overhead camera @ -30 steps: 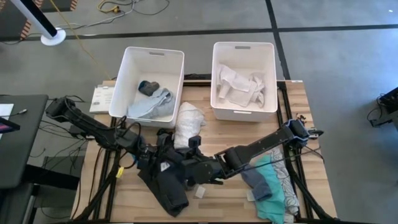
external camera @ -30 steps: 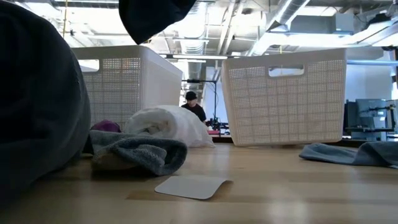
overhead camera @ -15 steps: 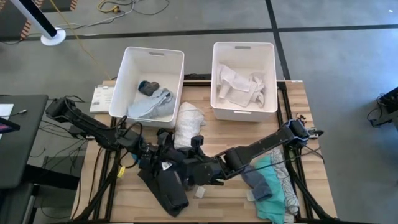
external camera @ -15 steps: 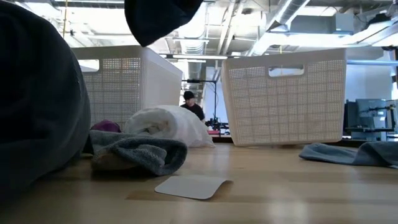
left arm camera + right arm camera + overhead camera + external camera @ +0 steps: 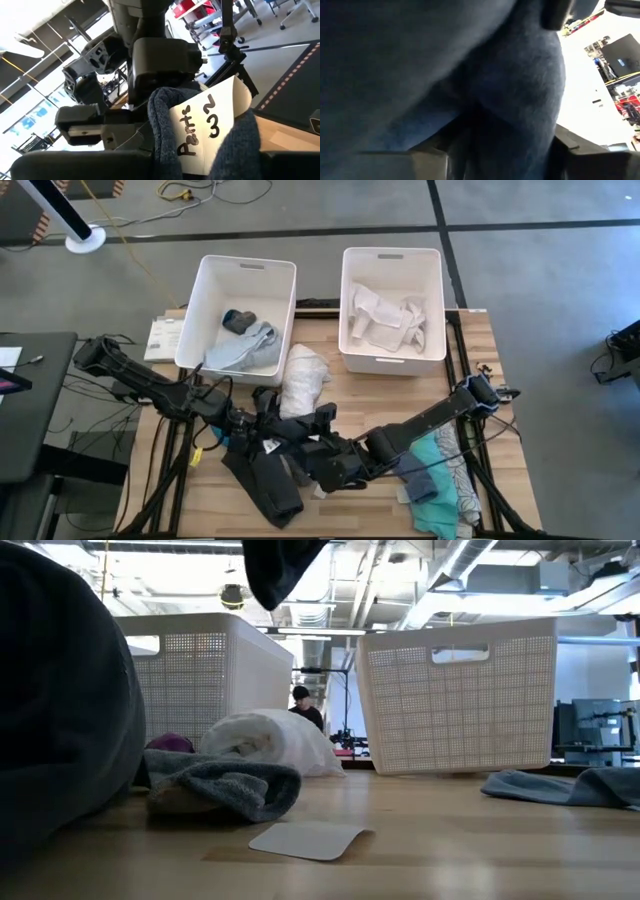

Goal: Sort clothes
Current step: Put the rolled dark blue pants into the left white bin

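High view: the left pincer [image 5: 262, 442] and the right pincer [image 5: 318, 452] meet high over the middle of the table [image 5: 350, 390], both at the dark navy garment [image 5: 268, 480]. The left pincer is clamped on its fabric beside a white tag [image 5: 210, 131] marked "Pants 32". The right pincer is part open, right against the garment. The white garment [image 5: 301, 378] lies just behind them; teal and grey clothes [image 5: 432, 475] lie to the right. Two bins [image 5: 215, 285] hold more clothes.
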You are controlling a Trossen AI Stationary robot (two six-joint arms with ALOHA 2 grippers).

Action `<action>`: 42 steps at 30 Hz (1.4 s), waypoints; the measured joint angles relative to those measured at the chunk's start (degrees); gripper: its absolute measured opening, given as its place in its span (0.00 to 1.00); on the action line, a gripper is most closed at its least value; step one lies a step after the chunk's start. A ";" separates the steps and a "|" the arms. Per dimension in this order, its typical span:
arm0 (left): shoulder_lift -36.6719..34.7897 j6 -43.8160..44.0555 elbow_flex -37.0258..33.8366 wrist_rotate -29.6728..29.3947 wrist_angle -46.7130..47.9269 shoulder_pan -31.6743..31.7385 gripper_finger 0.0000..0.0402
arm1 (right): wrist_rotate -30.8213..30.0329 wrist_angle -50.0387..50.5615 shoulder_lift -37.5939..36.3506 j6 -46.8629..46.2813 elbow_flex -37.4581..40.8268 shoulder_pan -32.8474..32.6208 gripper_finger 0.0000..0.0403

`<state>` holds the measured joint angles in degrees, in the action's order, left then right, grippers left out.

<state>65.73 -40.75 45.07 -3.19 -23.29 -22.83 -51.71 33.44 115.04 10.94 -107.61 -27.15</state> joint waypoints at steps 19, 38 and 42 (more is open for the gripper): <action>-0.07 2.27 0.21 -8.92 6.70 -1.19 0.18 | -10.15 12.50 -0.58 -7.52 0.11 -6.99 0.51; -5.12 3.22 0.21 -16.59 12.46 -1.38 0.18 | -10.06 40.14 -3.39 -38.50 0.11 -11.64 0.51; -7.25 3.37 0.21 -18.74 13.85 -1.38 0.18 | -9.92 43.36 -3.37 -42.42 0.11 -12.40 0.51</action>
<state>58.48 -37.39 45.28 -21.93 -9.43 -24.21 -61.63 76.80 111.68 -31.48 -107.50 -39.55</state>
